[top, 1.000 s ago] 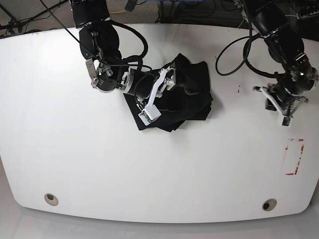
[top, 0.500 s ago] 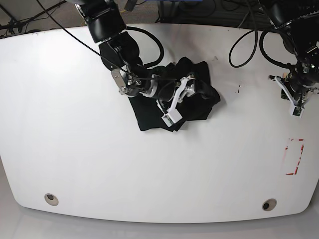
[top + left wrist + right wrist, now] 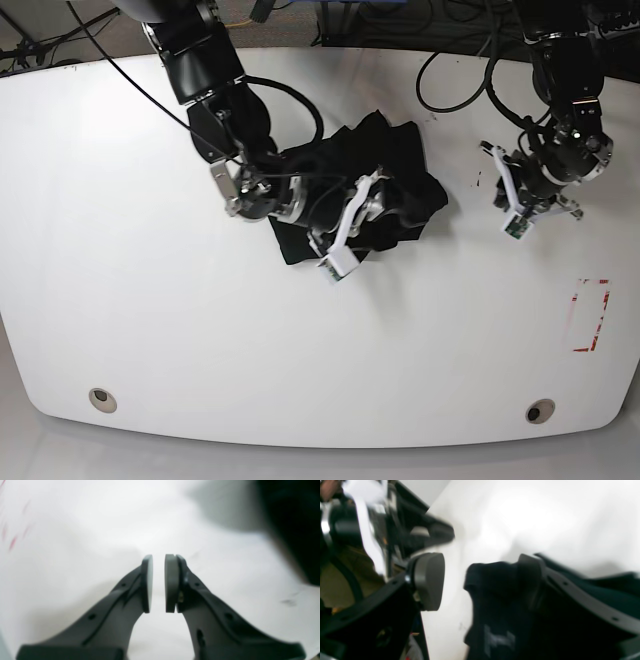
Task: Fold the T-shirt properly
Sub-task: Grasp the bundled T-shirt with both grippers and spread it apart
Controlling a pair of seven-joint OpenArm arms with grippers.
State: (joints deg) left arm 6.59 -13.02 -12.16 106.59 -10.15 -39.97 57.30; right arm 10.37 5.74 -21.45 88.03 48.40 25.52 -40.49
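You are in the gather-and-grip step: the T-shirt (image 3: 370,190) is a crumpled black heap, not yet laid flat, so folding proper has not begun.

Nearest you, the front of the white table (image 3: 300,350) is bare except for two small round fittings (image 3: 102,400) near its front corners and a red marked rectangle (image 3: 590,315) toward the right edge.

Farther in, around the middle of the table and toward the back edge, lies the shirt. Your right gripper (image 3: 480,580) is still above it, jaws apart, with a bunched fold of black cloth still beyond the pads (image 3: 430,580) and nothing between them yet. You cannot call this a hold yet. The next move, I judge, calls for reaching that fold and closing on it, then lifting and drawing it outward to spread the shirt.

Your left gripper (image 3: 158,582) hangs over bare table near the right edge, well apart from the shirt, its pads almost together with a thin gap and nothing between them. It will need to open and come across to take a second edge.

Nothing stands in the way on the table; the right arm's own cable (image 3: 300,95) loops over the shirt's back side, so watch for it snagging.
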